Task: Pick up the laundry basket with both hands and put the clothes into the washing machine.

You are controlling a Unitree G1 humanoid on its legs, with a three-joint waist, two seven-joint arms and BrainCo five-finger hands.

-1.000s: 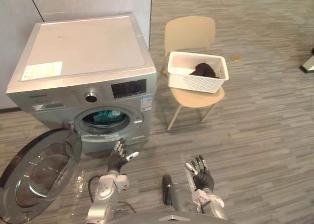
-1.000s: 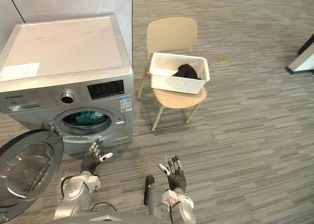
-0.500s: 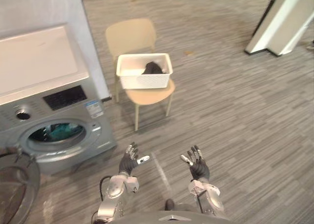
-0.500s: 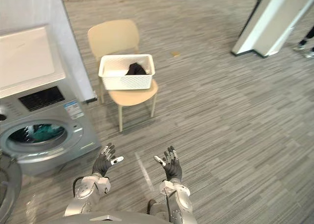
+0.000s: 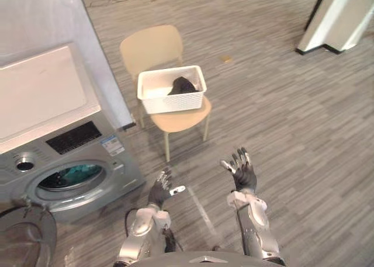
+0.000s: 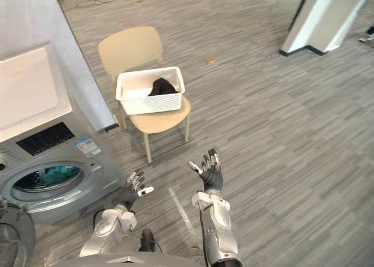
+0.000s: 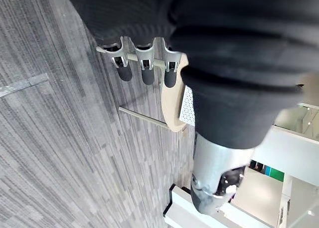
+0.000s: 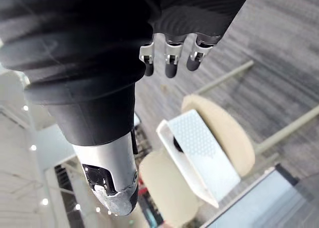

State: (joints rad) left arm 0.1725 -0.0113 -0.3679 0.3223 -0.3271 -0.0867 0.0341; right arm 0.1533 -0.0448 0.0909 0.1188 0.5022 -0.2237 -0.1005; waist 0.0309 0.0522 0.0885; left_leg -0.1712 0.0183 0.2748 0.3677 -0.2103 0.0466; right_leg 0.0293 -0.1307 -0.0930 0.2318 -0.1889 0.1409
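1. Laundry basket (image 5: 172, 103), white and perforated, sits on the seat of a pale wooden chair (image 5: 151, 45), well apart from both hands.
2. A dark garment (image 5: 183, 86) lies inside the basket, toward its right side.
3. The silver washing machine (image 5: 47, 97) stands just left of the chair, by the wall. Its round door (image 5: 23, 243) is swung open at the lower left, and teal cloth (image 5: 73, 174) shows inside the drum.
4. The left hand (image 5: 159, 190) hangs over the floor near the machine's front right corner. Its fingers are straight and spread, with the thumb out to the side.
5. The right hand (image 5: 242, 172) hangs over the wood-pattern floor (image 5: 304, 138), nearer the chair than the left hand. Its fingers are fanned apart and point toward the chair.
6. In the left wrist view the fingers (image 7: 144, 76) lie straight in a row, with the chair seat past them. In the right wrist view the fingers (image 8: 169, 63) are likewise straight, with the basket and chair beyond.
7. A white pillar (image 5: 342, 16) stands at the far right.
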